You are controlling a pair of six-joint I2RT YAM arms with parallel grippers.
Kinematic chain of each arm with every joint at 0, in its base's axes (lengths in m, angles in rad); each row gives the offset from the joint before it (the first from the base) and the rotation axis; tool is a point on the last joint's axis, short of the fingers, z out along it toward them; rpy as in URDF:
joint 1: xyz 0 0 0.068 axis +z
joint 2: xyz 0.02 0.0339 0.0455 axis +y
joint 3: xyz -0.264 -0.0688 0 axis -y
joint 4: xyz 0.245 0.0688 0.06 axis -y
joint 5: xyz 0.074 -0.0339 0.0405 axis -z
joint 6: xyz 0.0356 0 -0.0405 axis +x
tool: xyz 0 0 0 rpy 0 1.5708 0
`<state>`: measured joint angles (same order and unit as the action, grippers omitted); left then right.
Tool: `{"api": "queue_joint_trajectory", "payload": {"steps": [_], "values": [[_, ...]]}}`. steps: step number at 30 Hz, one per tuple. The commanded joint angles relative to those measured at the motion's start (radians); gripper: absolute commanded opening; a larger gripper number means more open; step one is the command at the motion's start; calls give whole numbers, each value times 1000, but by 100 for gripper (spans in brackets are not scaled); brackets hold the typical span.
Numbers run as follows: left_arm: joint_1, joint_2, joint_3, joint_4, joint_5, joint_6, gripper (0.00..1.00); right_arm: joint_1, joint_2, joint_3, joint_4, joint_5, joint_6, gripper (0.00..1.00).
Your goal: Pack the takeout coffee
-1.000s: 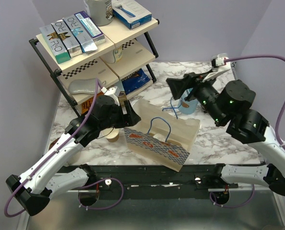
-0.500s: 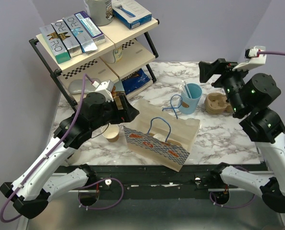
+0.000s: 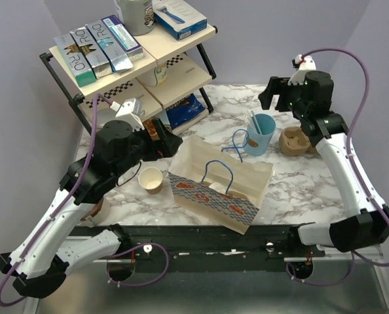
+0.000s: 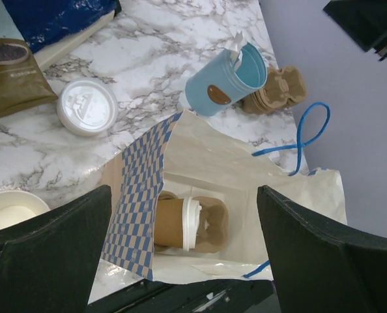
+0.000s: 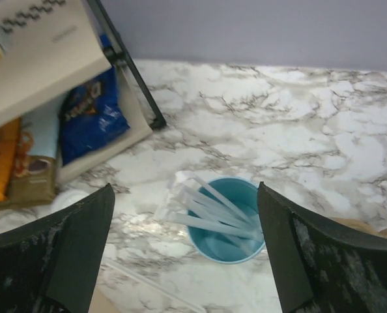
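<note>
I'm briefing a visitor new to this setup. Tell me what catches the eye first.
The patterned paper bag lies open mid-table, with the takeout coffee already inside it, set in a brown carrier. Just behind the bag stands a light-blue cup holding straws, and a stocked shelf rack fills the far left corner.

Left arm, right arm: white link shells, bulky black joint housings, black bases. Purple cable looped along each, white plug at wrist end. Left gripper, right gripper: matte black fingers, broad, wedge-shaped; right pair scuffed with pale speckles.
</note>
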<state>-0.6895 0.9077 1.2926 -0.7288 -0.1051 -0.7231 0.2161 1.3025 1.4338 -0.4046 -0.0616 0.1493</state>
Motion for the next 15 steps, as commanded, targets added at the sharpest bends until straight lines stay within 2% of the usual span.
{"api": "queue_joint_trajectory", "payload": {"steps": [1,2,5,7,11,15], "values": [[-5,11,62,-70,-125,8,99,-15,87,13,47,-92,-120,91],[-7,11,74,-73,-136,5,99,-17,108,20,52,-137,-182,87],[-5,8,88,-77,-162,4,99,-15,179,51,53,-182,-224,77],[-4,0,86,-75,-174,4,99,-15,207,60,56,-190,-244,67],[-5,-18,59,-67,-220,1,99,-3,236,60,32,-282,-350,64],[-4,-23,47,-50,-228,7,99,28,245,37,32,-198,-379,58]]}}
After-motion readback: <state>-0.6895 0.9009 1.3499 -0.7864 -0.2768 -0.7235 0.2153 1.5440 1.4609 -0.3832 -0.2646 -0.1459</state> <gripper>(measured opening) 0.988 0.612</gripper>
